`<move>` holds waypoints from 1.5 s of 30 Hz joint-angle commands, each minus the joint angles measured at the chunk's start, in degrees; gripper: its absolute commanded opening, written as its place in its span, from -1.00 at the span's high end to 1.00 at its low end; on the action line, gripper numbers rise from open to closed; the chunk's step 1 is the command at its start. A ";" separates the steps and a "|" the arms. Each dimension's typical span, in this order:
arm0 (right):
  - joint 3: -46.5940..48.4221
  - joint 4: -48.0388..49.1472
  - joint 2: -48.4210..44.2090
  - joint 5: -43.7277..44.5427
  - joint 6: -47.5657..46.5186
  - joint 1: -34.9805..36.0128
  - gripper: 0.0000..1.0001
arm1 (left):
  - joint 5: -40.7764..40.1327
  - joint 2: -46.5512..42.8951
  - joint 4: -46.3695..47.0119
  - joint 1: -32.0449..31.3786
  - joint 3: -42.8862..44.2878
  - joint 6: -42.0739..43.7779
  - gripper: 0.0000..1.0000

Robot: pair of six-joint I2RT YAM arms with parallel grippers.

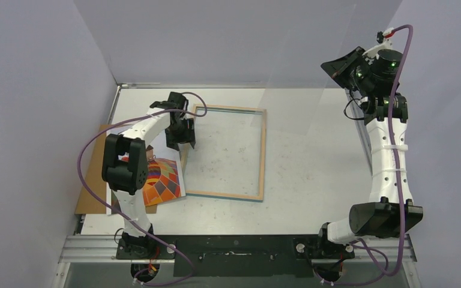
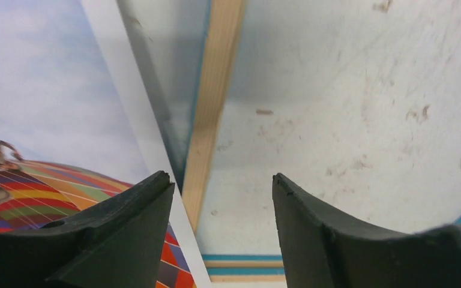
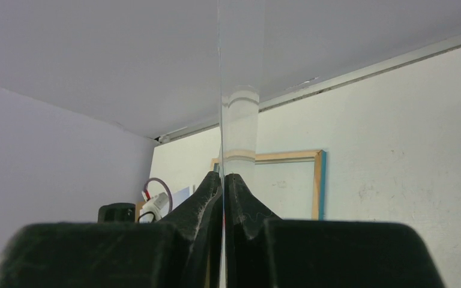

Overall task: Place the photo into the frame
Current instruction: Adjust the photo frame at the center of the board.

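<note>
- Nearby, a plain brown backing board (image 1: 91, 186) lies at the worktop's (image 1: 318, 180) left edge, hanging over it, and carries part of the photo (image 1: 165, 180).
- Up by the far right corner, the right gripper (image 3: 223, 177) is raised well above the worktop, its fingers pressed together on a thin clear pane (image 3: 220, 108) seen edge-on.
- From above, the left arm's black elbow covers the photo's left part, and the frame's (image 1: 263, 150) left rail runs between the photo and the frame's opening.
- Beside that rail the left gripper (image 2: 222, 180) hangs with its fingers apart, gripping nothing. One fingertip (image 2: 138, 204) is over the photo's white edge, the other over bare worktop inside the frame, and the rail passes under the gap.
- Lying face up and tilted near the left edge, the photo sits just beside the rail; I cannot tell whether they touch.
- Its print shows pale blue sky, a white edge and an orange, many-coloured balloon.
- Left of the worktop's middle, the frame lies with its wood-coloured back up, blue showing along its edges.
</note>
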 commanded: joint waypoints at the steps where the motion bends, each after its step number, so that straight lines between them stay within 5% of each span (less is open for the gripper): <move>1: -1.10 2.30 -1.07 -1.42 -0.19 0.80 1.00 | -12.34 1.78 6.67 0.47 4.65 -0.01 -0.28; 5: -2.02 1.40 -1.56 -1.57 -0.75 1.24 1.00 | -7.93 4.64 8.24 0.87 6.24 1.83 -0.34; 17: -3.37 0.09 -1.71 -1.74 -1.04 2.48 1.00 | -3.54 10.62 9.11 1.10 9.10 1.14 0.16; 23: -3.17 -0.05 -1.07 -3.61 -0.53 2.97 1.00 | 3.64 11.97 7.86 1.14 10.53 -1.24 0.61; 30: 5.81 -14.62 3.72 -6.95 -4.31 3.11 1.00 | 13.18 12.08 8.43 0.99 9.68 -8.61 0.84; 35: 2.51 -11.48 3.78 -11.05 -2.05 3.92 1.00 | 13.79 12.72 8.84 1.09 9.41 -7.90 0.82; 45: -2.23 -2.16 6.77 -19.28 0.90 10.03 1.00 | 16.60 9.92 9.69 2.60 9.29 -2.71 0.11</move>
